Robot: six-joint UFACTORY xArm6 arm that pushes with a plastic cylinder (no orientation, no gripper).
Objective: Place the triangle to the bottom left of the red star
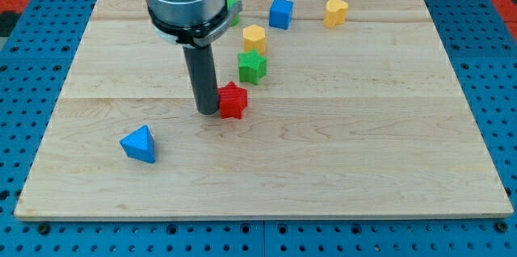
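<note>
A blue triangle (139, 144) lies on the wooden board (339, 168) at the lower left. A red star (233, 100) sits near the board's middle. My tip (208, 111) stands just left of the red star, touching or nearly touching its left side. The triangle is well apart from the tip, down and to the left of it.
A green star (252, 67) sits just above the red star, a yellow hexagonal block (254, 38) above that. A blue cube (280, 13) and a yellow block (336, 12) lie near the top edge. A green block (233, 8) is partly hidden behind the arm.
</note>
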